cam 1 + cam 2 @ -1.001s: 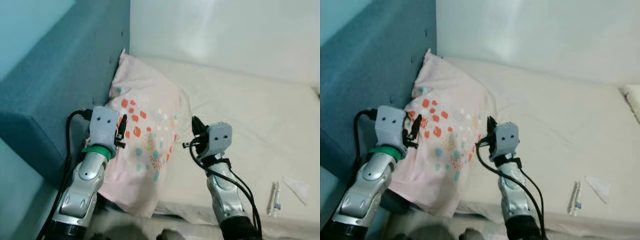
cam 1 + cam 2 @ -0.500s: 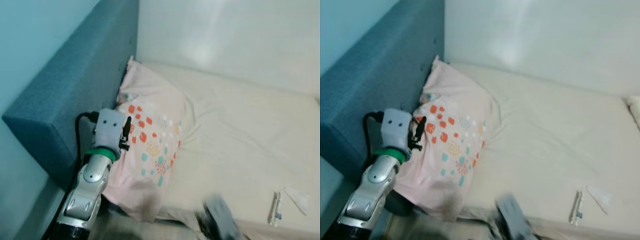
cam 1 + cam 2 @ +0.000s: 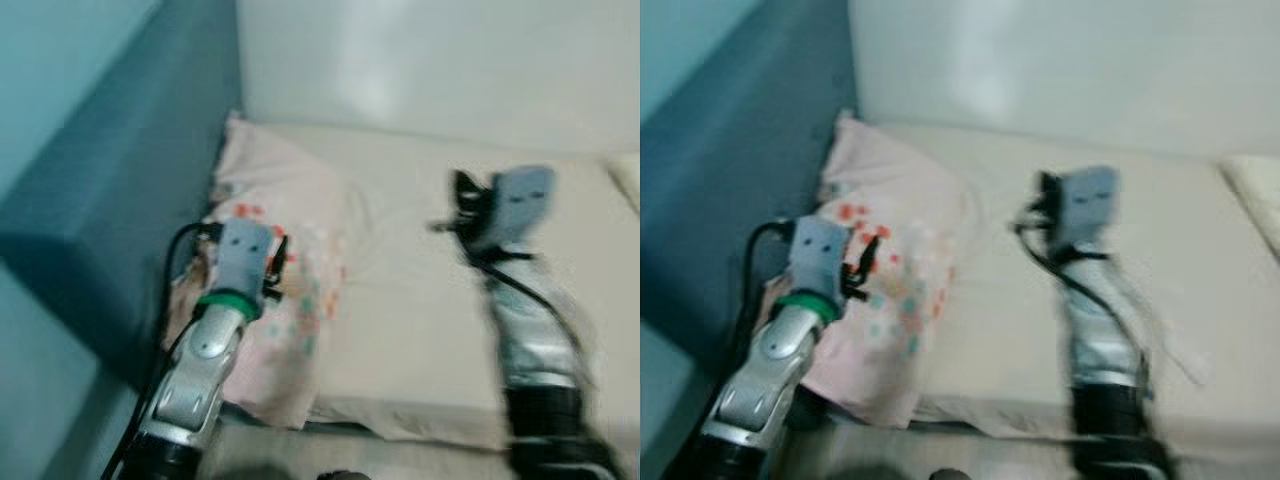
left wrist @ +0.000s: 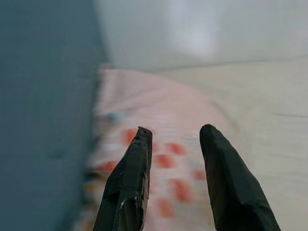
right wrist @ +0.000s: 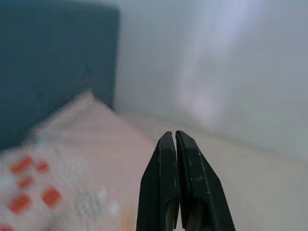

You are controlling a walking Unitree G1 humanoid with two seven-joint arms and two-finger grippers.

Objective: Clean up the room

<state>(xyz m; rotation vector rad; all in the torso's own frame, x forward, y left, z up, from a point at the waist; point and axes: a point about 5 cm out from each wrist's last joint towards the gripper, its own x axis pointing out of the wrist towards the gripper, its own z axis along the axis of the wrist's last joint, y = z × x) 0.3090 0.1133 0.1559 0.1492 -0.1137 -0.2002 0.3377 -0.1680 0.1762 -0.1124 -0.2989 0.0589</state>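
A pale pink pillow (image 3: 290, 240) with orange and teal spots lies at the head of the cream bed (image 3: 400, 290), against the blue headboard (image 3: 120, 200). My left gripper (image 3: 280, 262) hovers over the pillow's near half, its fingers (image 4: 130, 183) open with nothing between them. My right gripper (image 3: 458, 200) is raised over the middle of the mattress, its fingers (image 5: 163, 187) pressed together and empty. The eye views are blurred by motion.
A white wall (image 3: 420, 60) rises behind the bed. A second pale pillow edge (image 3: 1255, 195) shows at the far right. The mattress's front edge (image 3: 400, 415) runs below both arms.
The camera has swung. My right arm, down at the picture's bottom edge half a second ago, has come up over the mattress. The left gripper stays over the pillow.
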